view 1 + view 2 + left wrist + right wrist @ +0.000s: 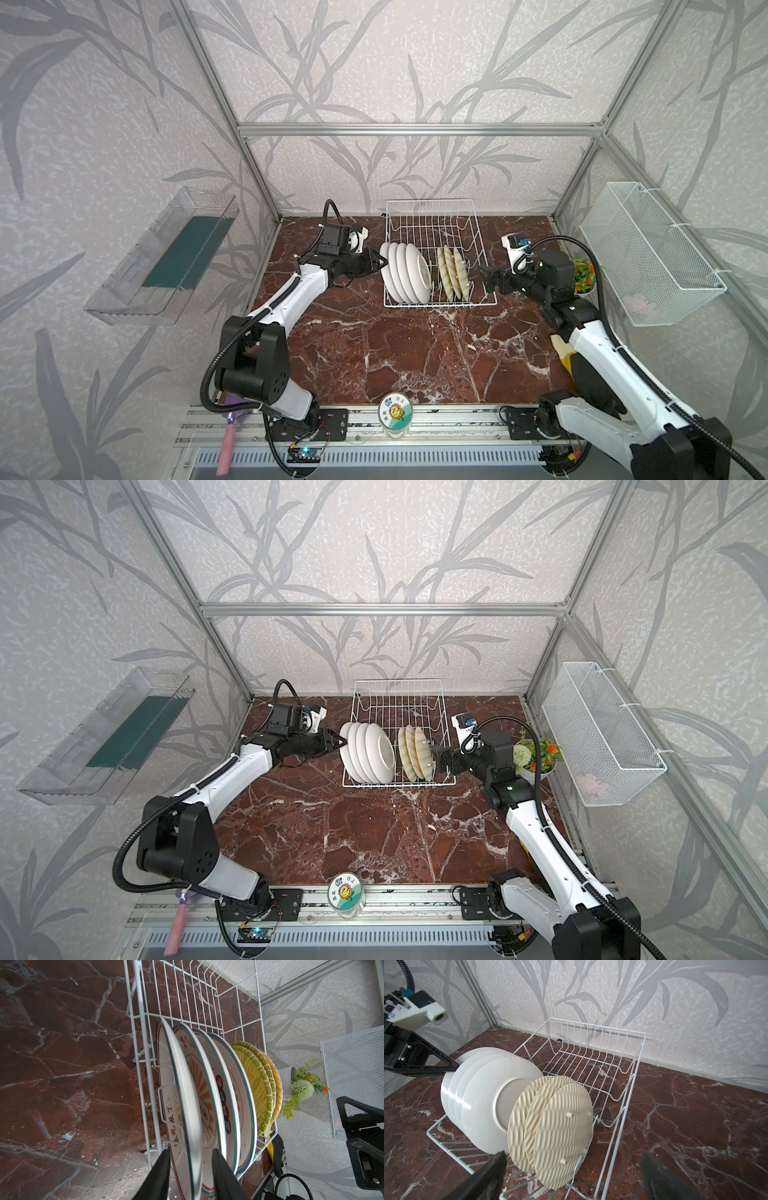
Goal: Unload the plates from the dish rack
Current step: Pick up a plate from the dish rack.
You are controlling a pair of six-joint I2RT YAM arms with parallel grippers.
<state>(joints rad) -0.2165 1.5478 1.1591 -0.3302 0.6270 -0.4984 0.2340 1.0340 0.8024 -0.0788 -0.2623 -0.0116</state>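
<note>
The white wire dish rack (430,202) (397,681) stands at the back of the marble table. Several white plates (405,272) (368,752) stand on edge in it, with three tan woven plates (453,272) (415,752) beside them. My left gripper (384,262) (190,1150) is open. Its jaws straddle the rim of the outermost white plate (182,1084), with gaps showing on both sides. My right gripper (482,277) (574,1154) is wide open. It hangs just outside the rack wall (633,1076), facing the woven plates (560,1126), and holds nothing.
A white mesh basket (652,253) hangs on the right wall and a clear shelf (162,257) on the left wall. A flower pot (584,276) sits behind my right arm. A jar with a sunflower lid (395,411) stands at the front edge.
</note>
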